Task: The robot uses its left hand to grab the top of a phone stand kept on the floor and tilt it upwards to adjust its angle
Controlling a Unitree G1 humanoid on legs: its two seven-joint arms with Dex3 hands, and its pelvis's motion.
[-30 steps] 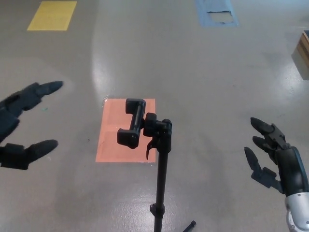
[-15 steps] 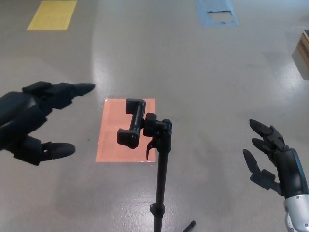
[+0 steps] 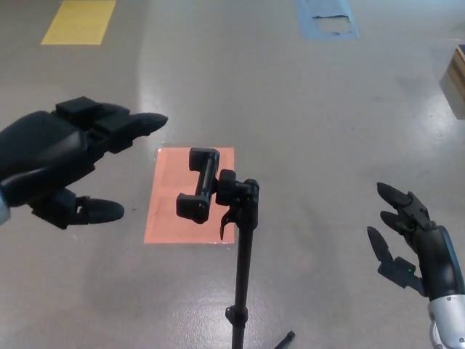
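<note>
Head view: I look down at a glossy grey floor (image 3: 305, 109), both hands in frame.
Left hand (image 3: 62, 160): spread wide, holding nothing; its two fingers (image 3: 134, 125) reach toward the middle of the frame, its thumb (image 3: 98, 211) lies below them. I see it left of the stand's clamp, near but not touching.
Phone stand (image 3: 241, 247): black pole standing upright near frame centre, rising toward the camera; a small knob shows low on the pole.
Stand top (image 3: 200, 185): black phone clamp on a jointed head, empty, its jaws pointing left. A small lever hangs just below the head.
Orange patch (image 3: 174, 211): rectangular floor marking seen behind the clamp.
Right hand (image 3: 410, 236): fingers apart, empty, low at the right edge, well apart from the stand.
Other floor marks: yellow rectangle (image 3: 78, 22) top left; blue patch (image 3: 325, 18), worn in the middle, along the top edge.
Right edge: corner of a wooden object (image 3: 456, 76), cropped.
Writing: I can read no brand, label or text anywhere.
</note>
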